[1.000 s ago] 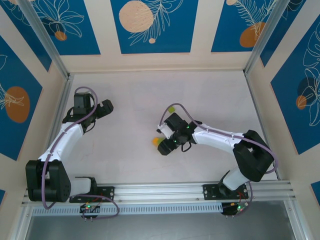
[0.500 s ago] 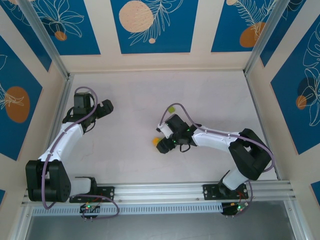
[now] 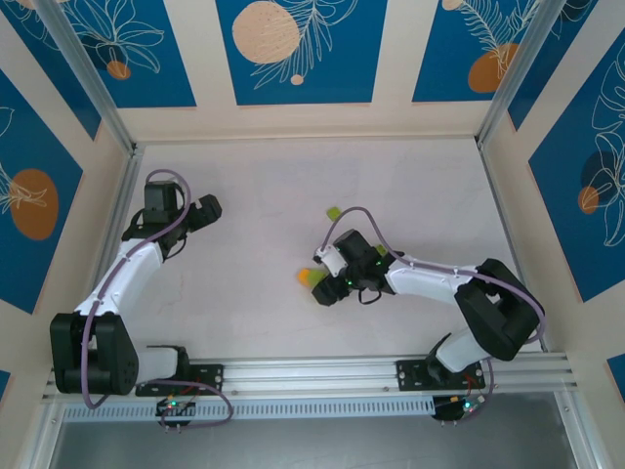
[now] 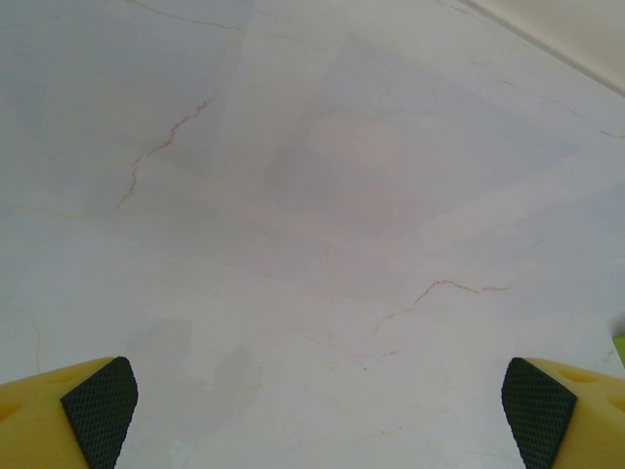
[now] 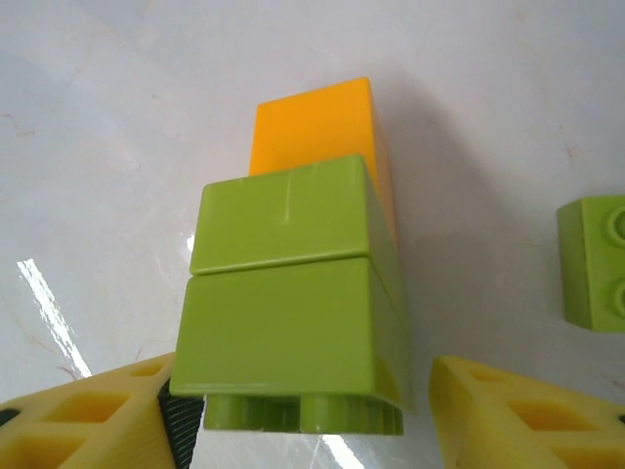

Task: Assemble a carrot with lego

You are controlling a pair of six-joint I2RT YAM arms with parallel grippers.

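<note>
Lime-green, orange-tipped carrot inside the loosely spread right gripper, a gap on one side.

The carrot was smooth, glossy plastic, its lime-green and orange faces catching soft highlights. The loose lime-green brick had the same sheen. The table looked like polished pale stone with thin veins and bright reflections. On the right gripper the fingers were matt yellow plastic. On the left gripper the pads were black, cross-hatched rubber. The rail was brushed metal.
</note>
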